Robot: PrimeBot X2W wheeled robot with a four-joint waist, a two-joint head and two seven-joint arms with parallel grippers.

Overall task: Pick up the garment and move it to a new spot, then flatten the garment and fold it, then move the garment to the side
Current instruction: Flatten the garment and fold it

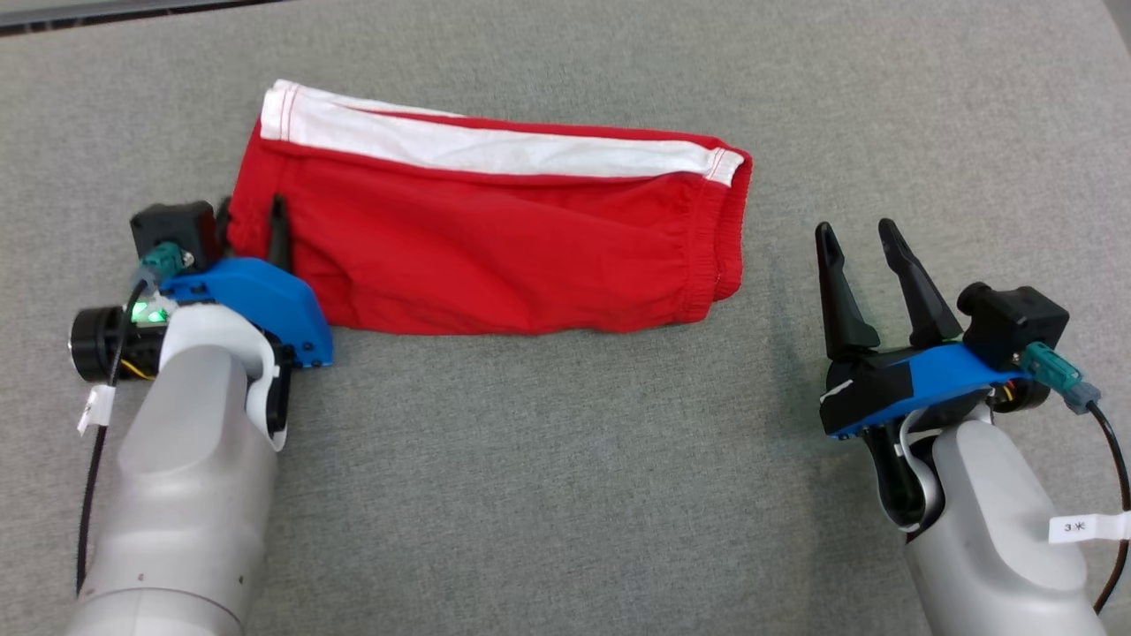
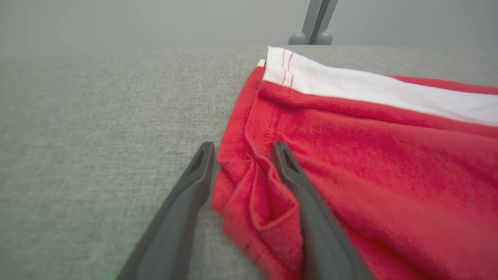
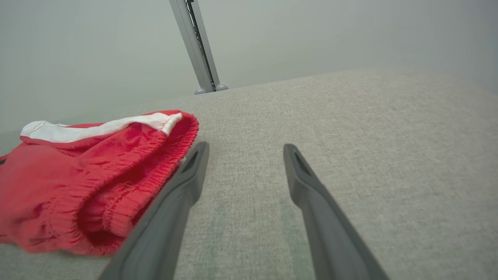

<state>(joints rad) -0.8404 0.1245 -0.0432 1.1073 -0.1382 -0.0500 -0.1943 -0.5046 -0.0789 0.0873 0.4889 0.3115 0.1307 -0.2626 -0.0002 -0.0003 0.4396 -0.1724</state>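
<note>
- garment (image 1: 495,238): red shorts with a white side band, folded flat on the grey tabletop (image 1: 565,495). In my head view it lies lengthwise 9-to-3, just off centre toward 12.
- white band runs along its 12 o'clock edge. Elastic waistband end points to 3, leg-hem end to 9.
- left gripper (image 1: 252,212): at the garment's 9 o'clock end, jaws parted.
- left wrist view: one finger (image 2: 186,194) is low over bare tabletop just outside the hem. The other lies on top of the red cloth, with a rumpled fold of hem between them. Cloth looks loose, not pinched.
- right gripper (image 1: 857,231): jaws spread wide, only tabletop between them. It sits at the garment's 4 o'clock with fingers pointing to 12. Head view shows a gap to the waistband end.
- right wrist view: the bunched waistband is at 9 o'clock of the fingers, partly behind the near finger.
- grey metal post (image 3: 194,46) stands past the tabletop's far edge, around 11.
</note>
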